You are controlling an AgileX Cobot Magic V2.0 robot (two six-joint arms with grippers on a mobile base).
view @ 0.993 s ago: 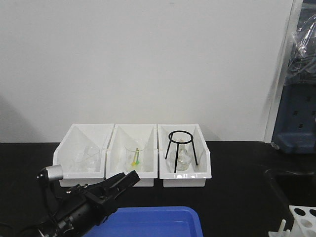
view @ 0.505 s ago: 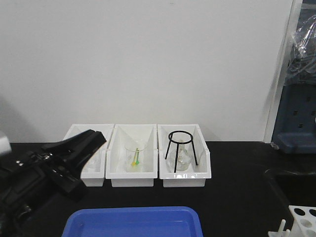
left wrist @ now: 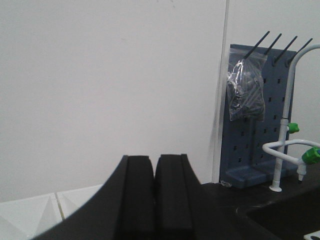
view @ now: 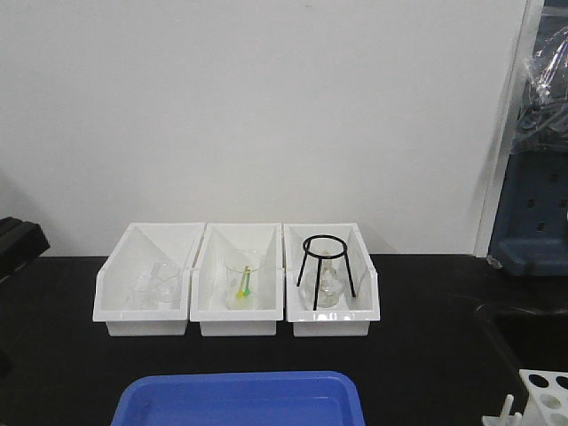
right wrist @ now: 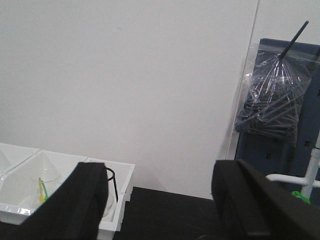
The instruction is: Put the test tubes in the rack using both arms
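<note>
Rack (view: pixel 543 395) upright, holes facing up; left claw (left wrist: pixel 154 192) pressed together, right claw (right wrist: pixel 165 200) spread.

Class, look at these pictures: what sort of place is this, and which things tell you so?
Most likely a science laboratory bench: a black wire tripod and clear glassware sit in white bins, and a drying pegboard stands behind a tap.

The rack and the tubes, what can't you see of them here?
- Rack: front view, cut off by the bottom right corner; only a few holes show.
- Test tubes: none can be made out in any view.
- Blue tray: front view, cut by the bottom edge, so its contents are hidden.
- Left gripper: fingers together, all but the tips cut off in the front view.
</note>
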